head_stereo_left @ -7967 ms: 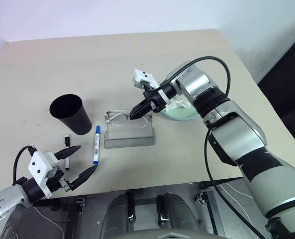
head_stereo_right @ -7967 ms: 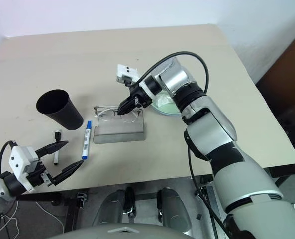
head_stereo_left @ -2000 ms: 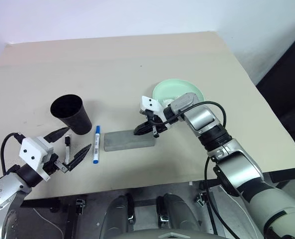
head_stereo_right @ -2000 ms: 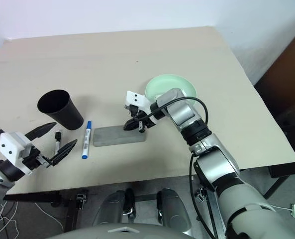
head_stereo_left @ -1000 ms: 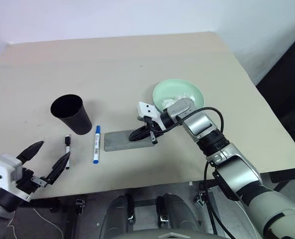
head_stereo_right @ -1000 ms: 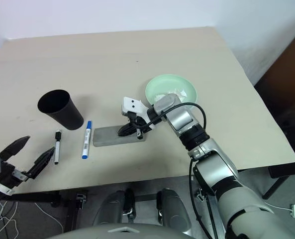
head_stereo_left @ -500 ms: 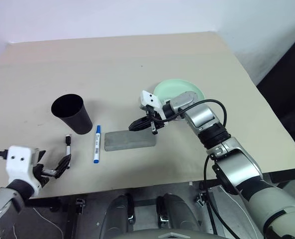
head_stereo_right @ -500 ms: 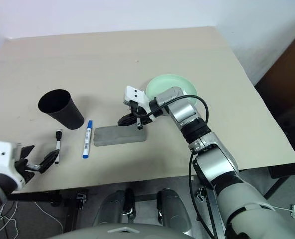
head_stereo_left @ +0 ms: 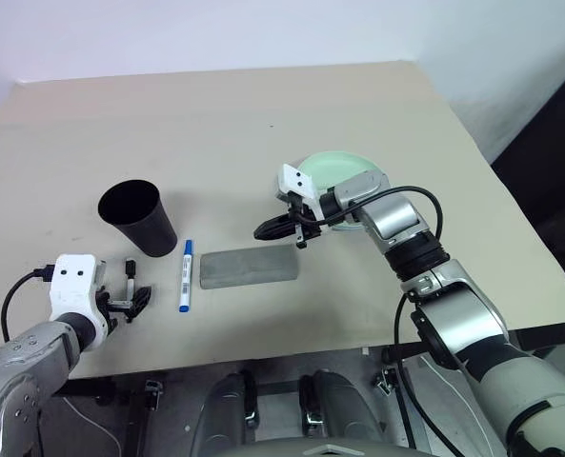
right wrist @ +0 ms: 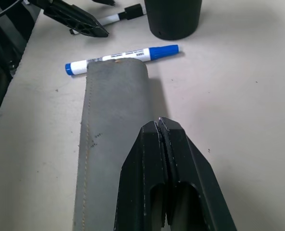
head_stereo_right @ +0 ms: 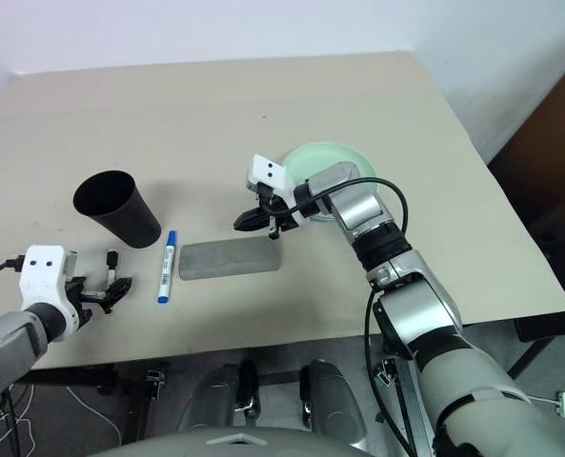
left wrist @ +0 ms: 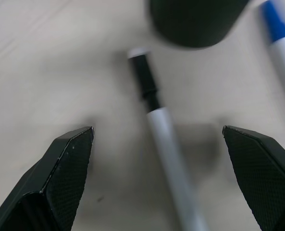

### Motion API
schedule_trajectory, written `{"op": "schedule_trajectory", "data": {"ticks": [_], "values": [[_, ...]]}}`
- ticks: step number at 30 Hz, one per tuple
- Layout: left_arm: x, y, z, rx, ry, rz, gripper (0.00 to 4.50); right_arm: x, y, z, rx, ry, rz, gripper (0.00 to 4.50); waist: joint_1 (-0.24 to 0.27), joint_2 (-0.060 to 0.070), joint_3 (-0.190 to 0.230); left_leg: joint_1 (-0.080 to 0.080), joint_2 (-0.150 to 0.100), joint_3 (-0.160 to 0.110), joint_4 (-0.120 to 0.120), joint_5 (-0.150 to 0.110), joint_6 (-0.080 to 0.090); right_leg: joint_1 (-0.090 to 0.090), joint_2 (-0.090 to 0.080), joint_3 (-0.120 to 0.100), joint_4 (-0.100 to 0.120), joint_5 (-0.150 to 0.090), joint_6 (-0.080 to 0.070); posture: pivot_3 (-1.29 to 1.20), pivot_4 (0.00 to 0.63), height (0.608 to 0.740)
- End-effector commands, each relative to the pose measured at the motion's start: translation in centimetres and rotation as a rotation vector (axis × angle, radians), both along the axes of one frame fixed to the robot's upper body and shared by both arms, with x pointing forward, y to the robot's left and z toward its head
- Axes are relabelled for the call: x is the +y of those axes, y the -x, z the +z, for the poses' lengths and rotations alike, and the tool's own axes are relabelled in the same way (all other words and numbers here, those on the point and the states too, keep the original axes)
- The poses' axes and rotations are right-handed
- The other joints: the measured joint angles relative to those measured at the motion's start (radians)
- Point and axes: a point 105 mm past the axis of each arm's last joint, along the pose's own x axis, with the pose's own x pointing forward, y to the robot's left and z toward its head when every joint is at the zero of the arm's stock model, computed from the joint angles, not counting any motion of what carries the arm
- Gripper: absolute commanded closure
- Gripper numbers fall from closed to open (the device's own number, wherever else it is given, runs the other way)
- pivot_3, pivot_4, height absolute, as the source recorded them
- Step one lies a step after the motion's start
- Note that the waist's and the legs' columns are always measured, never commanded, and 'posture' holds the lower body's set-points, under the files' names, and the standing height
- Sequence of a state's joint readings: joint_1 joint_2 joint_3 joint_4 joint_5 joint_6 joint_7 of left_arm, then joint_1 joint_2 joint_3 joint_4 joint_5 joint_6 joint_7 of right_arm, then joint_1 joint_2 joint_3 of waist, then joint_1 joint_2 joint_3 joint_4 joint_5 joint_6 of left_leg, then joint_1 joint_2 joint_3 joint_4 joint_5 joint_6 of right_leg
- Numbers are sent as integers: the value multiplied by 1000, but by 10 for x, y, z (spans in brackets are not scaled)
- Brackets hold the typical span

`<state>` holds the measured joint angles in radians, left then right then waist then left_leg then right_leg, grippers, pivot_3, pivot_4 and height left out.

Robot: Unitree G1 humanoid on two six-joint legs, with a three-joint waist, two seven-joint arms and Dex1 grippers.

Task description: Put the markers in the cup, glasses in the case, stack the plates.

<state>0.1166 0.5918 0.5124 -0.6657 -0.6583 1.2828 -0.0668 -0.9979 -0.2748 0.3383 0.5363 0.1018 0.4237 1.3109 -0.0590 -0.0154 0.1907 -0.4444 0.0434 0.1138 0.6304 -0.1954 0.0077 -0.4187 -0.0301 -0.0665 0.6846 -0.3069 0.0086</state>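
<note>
1. Black-capped marker (left wrist: 154,115) is the step in hand: the left gripper (left wrist: 156,159) hangs over it with its fingers spread wide to either side.
2. It lies near the table's (head_stereo_left: 263,105) front left corner, just in front of the cup (head_stereo_left: 137,217), long axis front-to-back, cap toward the cup.
3. Next, I judge, comes lowering and pinching across the barrel.
4. Above the shut grey case (head_stereo_left: 250,268), the right gripper (head_stereo_left: 266,231) is pressed together, empty.

A bare test room or lab: a plain beige surface (head_stereo_left: 215,105) against blank white walls (head_stereo_left: 263,33).
</note>
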Motion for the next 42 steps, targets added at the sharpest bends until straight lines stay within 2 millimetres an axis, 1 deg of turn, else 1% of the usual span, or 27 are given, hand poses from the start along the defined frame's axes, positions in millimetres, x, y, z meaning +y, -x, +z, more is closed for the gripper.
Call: {"op": "schedule_trajectory", "data": {"ticks": [1, 5, 8, 10, 14, 15, 20, 25, 28, 30, 34, 36, 38, 40, 42], "values": [[20, 9, 0, 75, -36, 129, 0, 0, -4, 16, -57, -28, 3, 4438, -1, 0, 0, 1, 0, 0, 0, 0, 0, 0, 0, 0, 0, 0, 0, 0, 150, 715], [26, 11, 3, 102, -42, 176, 0, 1, -5, 16, -60, -28, -1, 4438, -1, 0, 0, 2, 1, 0, 0, 1, -2, 1, 2, 0, 1, 0, 0, 0, 150, 715], [32, 13, 2, 143, -50, 210, 573, 1, -6, 16, -62, -26, -3, 4500, -1, 0, 0, 2, 1, 0, 0, 2, -2, 1, 3, 0, 2, 0, 0, 0, 150, 715], [36, 15, 1, 163, -74, 221, 1186, 1, -6, 16, -62, -26, -4, 4500, -3, 0, 0, 2, 1, 0, 0, 2, -3, 1, 3, 0, 2, 0, 0, 0, 150, 715], [40, 14, 0, 163, -64, 245, 2418, 1, -7, 17, -64, -29, -9, 4500, -7, 0, 0, 3, 2, 0, -1, 2, -5, 1, 3, 0, 2, 0, 0, 0, 150, 715], [40, 14, -2, 177, -69, 239, 2814, 1, -8, 17, -68, -29, -12, 4500, -8, 0, 0, 3, 2, 0, -1, 2, -5, 1, 3, 0, 3, 0, 0, 0, 150, 715], [42, 16, -7, 204, -68, 246, 4450, 0, -10, 16, -73, -25, -28, 4500, -10, 0, 0, 3, 2, 0, -1, 2, -7, 1, 3, 0, 3, 0, 0, 0, 150, 715], [54, 19, -7, 220, -92, 301, 4480, -2, -12, 15, -74, -26, -40, 4500, -11, 0, 0, 4, 3, 0, -1, 2, -7, 1, 3, 0, 4, 0, 0, 0, 150, 715], [60, 16, -2, 198, -111, 327, 4480, -2, -13, 17, -70, -40, -43, 4500, -10, 0, 0, 4, 3, 0, -2, 2, -8, 0, 3, 0, 4, 0, -1, 0, 150, 715], [67, 10, 6, 148, -132, 367, 4480, -2, -11, 22, -62, -65, -33, 4500, -10, 0, 0, 4, 3, 0, -2, 2, -8, 0, 3, 0, 4, 0, -1, 0, 150, 715], [96, -5, 43, -71, -219, 494, 4480, -1, -3, 41, -67, -175, 14, 4500, -6, -1, 0, 2, 3, 0, -2, 2, -8, -1, 3, 0, 4, 0, -1, 0, 150, 715], [103, -9, 56, -141, -257, 496, 4480, -2, -1, 45, -67, -200, 22, 4500, -2, -2, 0, 1, 3, 0, -1, 2, -8, -2, 3, 0, 4, 0, -1, 0, 150, 715], [106, -15, 71, -236, -294, 477, 4480, -3, 1, 49, -68, -232, 26, 4500, 4, -2, 0, 0, 2, 0, -2, 2, -8, -2, 2, 0, 2, 0, -1, 0, 150, 715], [105, -22, 86, -347, -297, 456, 4480, -3, 2, 57, -77, -299, 20, 4500, 11, -2, 0, 0, 2, 0, -3, 2, -8, -2, 1, 0, 2, 0, -1, 0, 150, 715], [98, -30, 111, -509, -359, 368, 4480, -3, 5, 67, -117, -379, 18, 4500, 16, -2, 0, 0, 2, 0, -3, 2, -8, -3, 1, 0, 1, 0, -1, 0, 150, 715]]}}
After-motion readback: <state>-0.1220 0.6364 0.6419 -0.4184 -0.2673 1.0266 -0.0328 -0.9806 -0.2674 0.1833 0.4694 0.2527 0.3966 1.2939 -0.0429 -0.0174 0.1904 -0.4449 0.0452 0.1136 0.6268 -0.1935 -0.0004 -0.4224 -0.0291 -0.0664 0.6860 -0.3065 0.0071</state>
